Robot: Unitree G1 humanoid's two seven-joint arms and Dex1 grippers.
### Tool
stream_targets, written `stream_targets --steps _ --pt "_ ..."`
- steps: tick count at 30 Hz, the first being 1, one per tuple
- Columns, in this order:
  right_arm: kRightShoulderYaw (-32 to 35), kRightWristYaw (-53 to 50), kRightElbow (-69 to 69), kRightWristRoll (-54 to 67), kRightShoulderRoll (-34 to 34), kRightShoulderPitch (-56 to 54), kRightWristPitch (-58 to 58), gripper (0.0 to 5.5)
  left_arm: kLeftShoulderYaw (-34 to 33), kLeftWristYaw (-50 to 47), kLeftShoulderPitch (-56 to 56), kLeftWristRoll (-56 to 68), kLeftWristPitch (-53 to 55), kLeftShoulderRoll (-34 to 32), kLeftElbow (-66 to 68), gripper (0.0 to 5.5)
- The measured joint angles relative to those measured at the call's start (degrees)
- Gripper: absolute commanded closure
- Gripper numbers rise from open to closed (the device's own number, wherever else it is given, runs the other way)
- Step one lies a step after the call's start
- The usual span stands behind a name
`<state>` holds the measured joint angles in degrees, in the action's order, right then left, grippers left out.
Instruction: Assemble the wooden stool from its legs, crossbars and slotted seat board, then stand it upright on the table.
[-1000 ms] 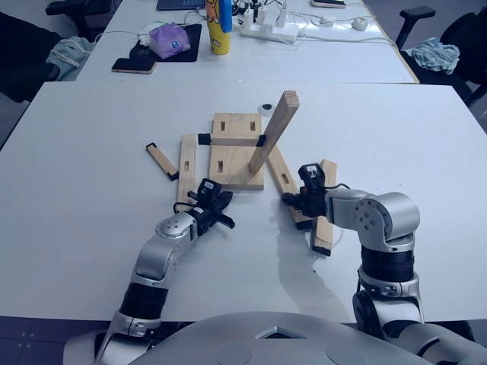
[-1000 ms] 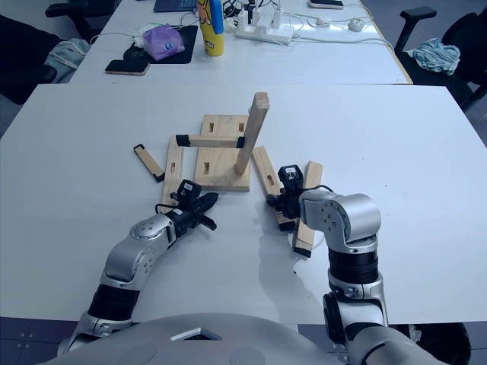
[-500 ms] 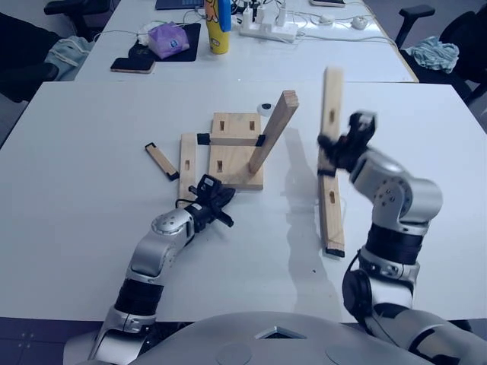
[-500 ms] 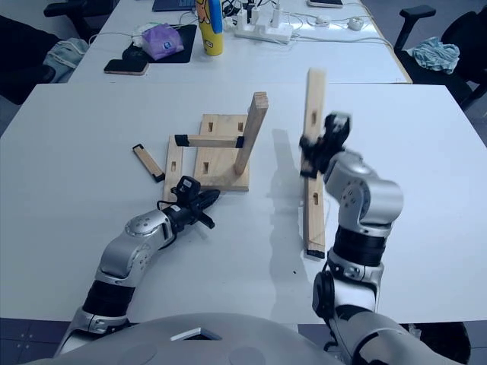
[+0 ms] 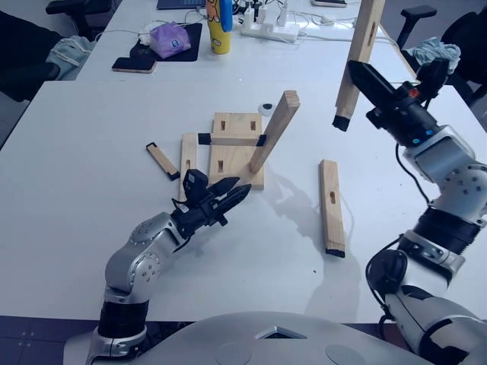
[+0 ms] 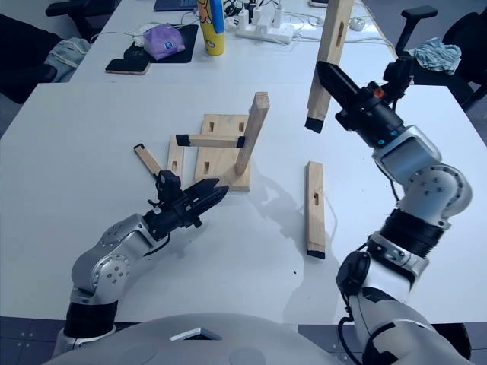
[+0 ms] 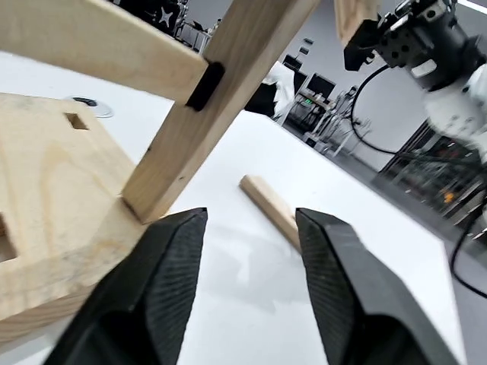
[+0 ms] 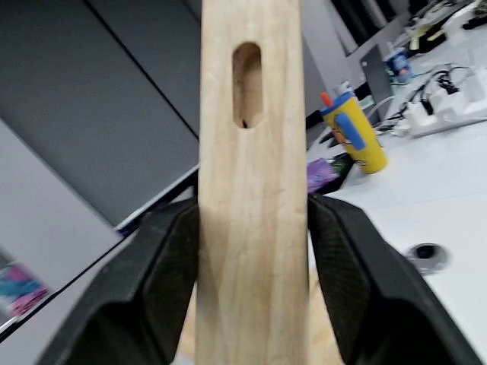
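Observation:
The slotted seat board (image 5: 228, 152) lies flat mid-table. A leg (image 5: 275, 129) stands tilted on it, joined by a crossbar (image 5: 232, 140) with black ends. Another leg (image 5: 186, 157) lies along the board's left edge, and a short crossbar (image 5: 161, 160) lies further left. A third leg (image 5: 330, 206) lies on the table to the right. My right gripper (image 5: 356, 73) is high above the table, shut on a slotted leg (image 8: 255, 190) held nearly upright. My left gripper (image 5: 230, 195) hovers open just in front of the board's near edge, and its fingers (image 7: 144, 296) hold nothing.
A small black round piece (image 5: 265, 107) sits behind the board. On the table behind are a yellow bottle (image 5: 219, 26), a power strip (image 5: 270, 31), a purple bundle (image 5: 169, 38) and a phone (image 5: 134, 65). Bare tabletop spreads to the left and front.
My right gripper has swung a leg from the table up high to the back right, leaving another leg lying there. My left gripper has risen off the table and edged toward the board.

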<state>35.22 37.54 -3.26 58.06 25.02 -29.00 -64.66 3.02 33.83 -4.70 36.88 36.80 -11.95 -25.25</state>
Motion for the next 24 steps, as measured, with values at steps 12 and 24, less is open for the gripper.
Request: stream_targets --steps 12,24 --pt "-14.1 39.1 -1.1 5.2 21.2 15.7 -5.4 3.33 -7.7 -1.4 3.1 24.0 11.5 -2.6 -4.4 1.26" --pt "-28.5 48.1 -6.3 5.3 19.9 18.0 -1.9 3.33 -9.8 -3.9 12.2 45.4 19.6 -10.2 -1.7 0.10"
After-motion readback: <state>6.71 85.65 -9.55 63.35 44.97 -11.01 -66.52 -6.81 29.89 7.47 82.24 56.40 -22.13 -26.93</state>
